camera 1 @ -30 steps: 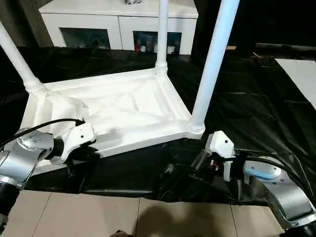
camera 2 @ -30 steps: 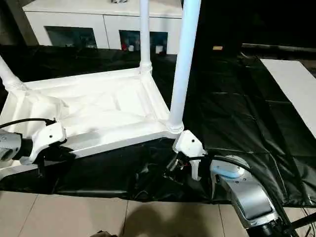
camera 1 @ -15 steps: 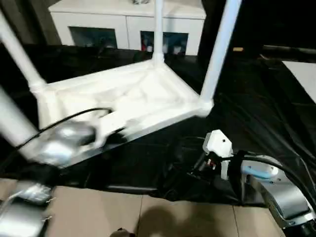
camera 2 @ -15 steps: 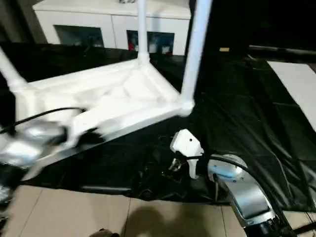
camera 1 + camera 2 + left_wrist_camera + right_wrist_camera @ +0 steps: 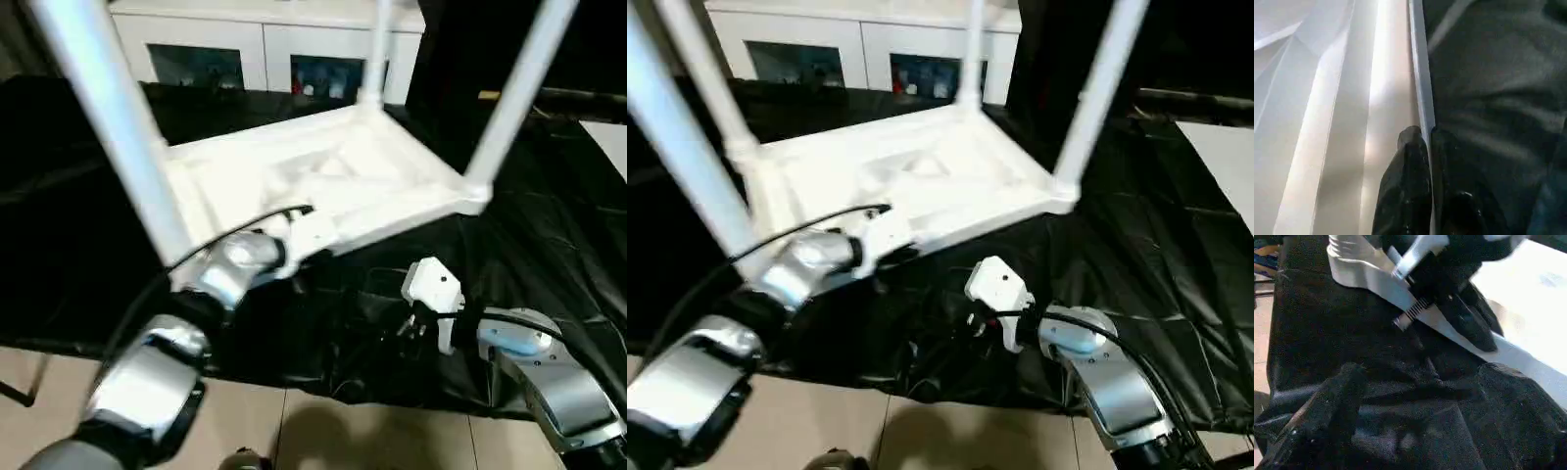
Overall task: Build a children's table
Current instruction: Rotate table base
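swung round since a second ago, tabletop (image 5: pixel 323 181) edge stays pinched by left gripper (image 5: pixel 1425 147); right gripper (image 5: pixel 1415 382) spread open.

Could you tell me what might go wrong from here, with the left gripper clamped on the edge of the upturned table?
1. The left gripper pinches only the thin rim of the tabletop; that narrow hold could slip under the table's weight.
2. The long legs stand high and close to the robot's head camera, so further turning might swing one into the robot.
3. The black cloth is bunched around the right gripper, which may snag it.
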Motion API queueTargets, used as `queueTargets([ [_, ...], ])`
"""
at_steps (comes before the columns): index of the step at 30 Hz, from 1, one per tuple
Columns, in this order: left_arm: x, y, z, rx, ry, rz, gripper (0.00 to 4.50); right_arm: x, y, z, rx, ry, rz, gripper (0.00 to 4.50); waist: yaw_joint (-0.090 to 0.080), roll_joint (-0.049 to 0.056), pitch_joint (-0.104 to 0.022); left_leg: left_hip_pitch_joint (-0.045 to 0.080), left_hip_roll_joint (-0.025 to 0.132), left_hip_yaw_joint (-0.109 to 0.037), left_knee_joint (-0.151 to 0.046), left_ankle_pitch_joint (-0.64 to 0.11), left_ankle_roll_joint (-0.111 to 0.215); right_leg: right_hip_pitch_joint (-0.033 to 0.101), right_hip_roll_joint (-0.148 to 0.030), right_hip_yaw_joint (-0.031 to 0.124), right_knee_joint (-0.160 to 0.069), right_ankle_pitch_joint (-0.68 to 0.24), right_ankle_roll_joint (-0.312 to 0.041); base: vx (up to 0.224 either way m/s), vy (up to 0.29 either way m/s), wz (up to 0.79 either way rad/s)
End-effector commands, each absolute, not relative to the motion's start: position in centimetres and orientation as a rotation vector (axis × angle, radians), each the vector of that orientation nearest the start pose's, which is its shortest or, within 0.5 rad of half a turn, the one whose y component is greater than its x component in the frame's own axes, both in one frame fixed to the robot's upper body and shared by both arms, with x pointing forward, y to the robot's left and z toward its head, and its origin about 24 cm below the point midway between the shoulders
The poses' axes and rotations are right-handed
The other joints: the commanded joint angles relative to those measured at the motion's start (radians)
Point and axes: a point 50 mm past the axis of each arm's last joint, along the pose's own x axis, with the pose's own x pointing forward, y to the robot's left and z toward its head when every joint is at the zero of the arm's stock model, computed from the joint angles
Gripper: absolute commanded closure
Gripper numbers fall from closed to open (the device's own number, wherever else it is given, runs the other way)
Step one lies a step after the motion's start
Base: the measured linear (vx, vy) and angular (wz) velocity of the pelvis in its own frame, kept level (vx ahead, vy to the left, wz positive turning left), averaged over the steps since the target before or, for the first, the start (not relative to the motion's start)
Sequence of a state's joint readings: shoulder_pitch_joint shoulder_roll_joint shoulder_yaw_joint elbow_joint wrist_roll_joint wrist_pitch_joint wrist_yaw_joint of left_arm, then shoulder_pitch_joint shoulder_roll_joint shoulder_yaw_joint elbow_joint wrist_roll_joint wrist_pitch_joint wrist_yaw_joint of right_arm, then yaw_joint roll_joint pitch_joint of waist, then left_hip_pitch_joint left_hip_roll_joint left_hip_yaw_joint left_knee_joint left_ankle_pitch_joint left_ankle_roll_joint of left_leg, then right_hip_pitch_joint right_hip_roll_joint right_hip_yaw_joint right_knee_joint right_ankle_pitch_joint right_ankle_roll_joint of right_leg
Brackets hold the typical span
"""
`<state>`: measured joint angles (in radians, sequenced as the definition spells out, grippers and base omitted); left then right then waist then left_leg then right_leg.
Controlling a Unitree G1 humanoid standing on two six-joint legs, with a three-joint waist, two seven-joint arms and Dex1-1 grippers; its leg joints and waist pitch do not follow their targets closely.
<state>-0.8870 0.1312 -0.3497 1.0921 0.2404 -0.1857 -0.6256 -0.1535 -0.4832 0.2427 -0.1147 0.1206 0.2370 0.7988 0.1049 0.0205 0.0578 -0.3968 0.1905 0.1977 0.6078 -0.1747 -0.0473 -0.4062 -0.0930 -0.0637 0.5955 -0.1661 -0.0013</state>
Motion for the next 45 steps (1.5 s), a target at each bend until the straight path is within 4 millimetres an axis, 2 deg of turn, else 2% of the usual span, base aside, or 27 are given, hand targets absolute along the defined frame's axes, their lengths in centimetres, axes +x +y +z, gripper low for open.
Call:
queueTargets([
  [1,38.3,5.5,11.3,0.718,-0.043,-0.861,4.48,25.2,-14.3,6.7,-0.375,0.201,1.009,0.5,-0.003,-0.002,-0.089,0.025,0.037,-0.026,-0.063,-0.159,0.093,0.061,-0.054,0.036,-0.044,0.006,-0.254,0.0,0.0,0.0],
  [4,38.6,5.6,11.5,0.705,-0.051,-0.835,4.48,25.2,-14.2,6.7,-0.379,0.199,1.009,0.5,-0.01,-0.004,-0.09,0.017,0.035,-0.028,-0.061,-0.134,0.106,0.067,-0.055,0.034,-0.04,0.012,-0.256,0.0,0.0,0.0],
  [6,39.0,6.1,12.3,0.629,-0.074,-0.781,3.89,25.5,-14.3,6.7,-0.388,0.194,0.997,0.5,-0.015,-0.003,-0.093,0.016,0.033,-0.027,-0.055,-0.102,0.124,0.065,-0.053,0.034,-0.036,0.05,-0.264,0.0,0.0,0.0],
  [7,39.1,6.1,12.5,0.6,-0.075,-0.784,3.88,25.6,-14.3,6.7,-0.391,0.19,0.992,0.5,-0.016,-0.011,-0.094,0.012,0.031,-0.026,-0.052,-0.086,0.137,0.065,-0.052,0.034,-0.032,0.082,-0.271,0.0,0.0,0.0],
  [9,38.9,6.4,12.7,0.527,-0.09,-0.798,3.71,25.8,-14.2,6.8,-0.39,0.181,0.97,0.5,-0.01,-0.002,-0.094,0.015,0.034,-0.024,-0.051,-0.089,0.149,0.058,-0.054,0.033,-0.033,0.085,-0.295,0.0,0.0,0.0],
  [12,38.1,6.7,12.5,0.43,-0.113,-0.855,3.44,26.1,-14.3,6.9,-0.394,0.166,0.945,0.5,-0.01,-0.001,-0.077,0.023,0.039,-0.022,-0.062,-0.19,0.122,0.052,-0.056,0.031,-0.05,-0.069,-0.291,0.0,0.0,0.0],
  [14,37.1,7.2,12.1,0.375,-0.136,-0.906,3.42,26.3,-14.3,7.0,-0.388,0.156,0.927,0.5,-0.013,0.001,-0.072,0.028,0.039,-0.022,-0.067,-0.241,0.099,0.053,-0.055,0.031,-0.06,-0.17,-0.265,0.0,0.0,0.0],
  [15,36.2,7.8,11.6,0.36,-0.146,-0.92,3.18,26.3,-14.3,7.1,-0.381,0.15,0.918,0.5,-0.015,0.011,-0.066,0.029,0.039,-0.024,-0.074,-0.283,0.084,0.054,-0.056,0.031,-0.068,-0.25,-0.246,0.0,0.0,0.0],
  [16,36.2,7.8,11.6,0.36,-0.146,-0.92,3.18,26.3,-14.3,7.1,-0.381,0.15,0.918,0.5,-0.025,0.005,-0.064,0.024,0.037,-0.024,-0.079,-0.305,0.072,0.058,-0.054,0.031,-0.072,-0.3,-0.222,0.0,0.0,0.0],
  [17,35.3,8.4,11.2,0.335,-0.151,-0.939,3.04,26.3,-14.3,7.2,-0.371,0.146,0.915,0.5,-0.024,0.012,-0.068,0.033,0.038,-0.024,-0.078,-0.323,0.061,0.053,-0.053,0.032,-0.075,-0.332,-0.21,0.0,0.0,0.0],
  [18,33.0,9.8,10.3,0.255,-0.151,-0.955,2.99,26.3,-14.2,7.3,-0.352,0.138,0.91,0.5,-0.029,0.015,-0.071,0.034,0.039,-0.025,-0.08,-0.332,0.049,0.05,-0.053,0.034,-0.078,-0.352,-0.193,0.0,0.0,0.0],
  [19,32.3,10.2,10.1,0.225,-0.147,-0.959,2.97,26.3,-14.2,7.3,-0.346,0.136,0.909,0.5,-0.035,0.018,-0.072,0.022,0.047,-0.031,-0.089,-0.315,0.041,0.058,-0.059,0.035,-0.069,-0.315,-0.197,0.0,0.0,0.0],
  [20,31.1,10.9,9.6,0.196,-0.13,-0.979,2.86,26.3,-14.2,7.3,-0.343,0.134,0.909,0.5,-0.039,0.02,-0.073,0.023,0.047,-0.031,-0.088,-0.322,0.035,0.055,-0.054,0.033,-0.066,-0.315,-0.194,0.0,0.0,0.0],
  [21,29.6,11.9,8.9,0.157,-0.102,-1.009,2.58,26.3,-14.2,7.3,-0.339,0.132,0.906,0.5,-0.044,0.023,-0.073,0.038,0.045,-0.027,-0.085,-0.37,0.019,0.039,-0.048,0.035,-0.072,-0.347,-0.186,0.0,0.0,0.0],
  [23,28.5,12.6,8.2,0.146,-0.08,-1.034,2.55,26.3,-14.2,7.2,-0.333,0.131,0.903,0.5,-0.047,0.025,-0.067,0.035,0.043,-0.027,-0.09,-0.395,0.013,0.035,-0.046,0.035,-0.078,-0.383,-0.174,0.0,0.0,0.0],
  [25,26.6,14.4,6.9,0.129,-0.041,-1.041,2.27,26.4,-14.1,7.2,-0.324,0.126,0.899,0.5,-0.047,0.032,-0.061,0.053,0.039,-0.026,-0.089,-0.458,-0.007,0.019,-0.04,0.036,-0.091,-0.453,-0.145,0.0,0.0,0.0],
  [26,26.6,14.4,6.9,0.129,-0.041,-1.041,2.27,26.4,-14.1,7.2,-0.324,0.126,0.899,0.5,-0.047,0.032,-0.061,0.053,0.039,-0.026,-0.089,-0.458,-0.007,0.019,-0.04,0.036,-0.091,-0.453,-0.145,0.0,0.0,0.0],
  [27,26.0,15.0,6.7,0.114,-0.038,-1.03,2.14,26.4,-14.1,7.2,-0.321,0.125,0.898,0.5,-0.054,0.03,-0.058,0.042,0.038,-0.03,-0.095,-0.465,-0.016,0.027,-0.044,0.035,-0.089,-0.479,-0.127,0.0,0.0,0.0],
  [30,24.0,17.4,6.4,0.072,-0.017,-0.992,1.97,26.3,-14.0,7.2,-0.317,0.123,0.899,0.5,-0.06,0.034,-0.054,0.04,0.037,-0.035,-0.099,-0.498,-0.028,0.024,-0.045,0.034,-0.096,-0.545,-0.093,0.0,0.0,0.0],
  [32,23.3,18.3,6.3,0.048,0.01,-0.979,1.79,26.3,-14.0,7.2,-0.316,0.124,0.9,0.5,-0.065,0.035,-0.053,0.05,0.035,-0.035,-0.097,-0.531,-0.035,0.013,-0.042,0.033,-0.104,-0.585,-0.074,0.0,0.0,0.0],
  [34,22.8,18.9,6.1,0.059,0.024,-0.972,1.67,26.2,-14.0,7.1,-0.316,0.125,0.899,0.5,-0.068,0.037,-0.05,0.05,0.034,-0.038,-0.099,-0.548,-0.036,0.012,-0.041,0.03,-0.108,-0.608,-0.066,0.0,0.0,0.0],
  [36,21.1,21.6,5.6,0.045,0.069,-0.915,1.55,26.2,-14.1,7.0,-0.313,0.128,0.891,0.5,-0.075,0.04,-0.048,0.047,0.032,-0.042,-0.1,-0.565,-0.039,0.013,-0.042,0.028,-0.109,-0.634,-0.051,0.0,0.0,0.0],
  [38,20.6,22.8,5.6,0.043,0.067,-0.884,1.36,26.2,-14.1,7.0,-0.309,0.128,0.887,0.5,-0.086,0.038,-0.046,0.041,0.03,-0.045,-0.103,-0.579,-0.04,0.016,-0.041,0.024,-0.111,-0.665,-0.033,0.0,0.0,0.0],
  [41,20.0,25.0,5.7,0.034,0.062,-0.793,1.08,26.1,-14.1,6.9,-0.31,0.129,0.886,0.5,-0.089,0.044,-0.04,0.057,0.028,-0.048,-0.101,-0.632,-0.046,0.004,-0.038,0.015,-0.126,-0.703,-0.021,-0.017,0.005,-0.02],
  [42,19.8,25.4,5.8,0.033,0.065,-0.776,0.99,26.1,-14.1,6.9,-0.311,0.129,0.887,0.5,-0.092,0.045,-0.037,0.067,0.026,-0.048,-0.098,-0.664,-0.048,0.0,-0.035,0.005,-0.137,-0.724,-0.014,-0.052,0.015,-0.05],
  [44,19.6,26.9,5.8,0.039,0.077,-0.721,0.92,26.2,-14.1,6.8,-0.314,0.131,0.889,0.5,-0.1,0.048,-0.03,0.069,0.025,-0.056,-0.105,-0.71,-0.049,0.008,-0.028,-0.015,-0.145,-0.743,0.007,0.0,0.0,0.0],
  [45,19.6,27.2,5.8,0.051,0.075,-0.703,0.83,26.2,-14.1,6.8,-0.315,0.131,0.889,0.5,-0.109,0.055,-0.023,0.073,0.029,-0.061,-0.118,-0.774,-0.054,0.015,-0.016,-0.038,-0.15,-0.733,0.016,0.0,0.0,0.0],
])
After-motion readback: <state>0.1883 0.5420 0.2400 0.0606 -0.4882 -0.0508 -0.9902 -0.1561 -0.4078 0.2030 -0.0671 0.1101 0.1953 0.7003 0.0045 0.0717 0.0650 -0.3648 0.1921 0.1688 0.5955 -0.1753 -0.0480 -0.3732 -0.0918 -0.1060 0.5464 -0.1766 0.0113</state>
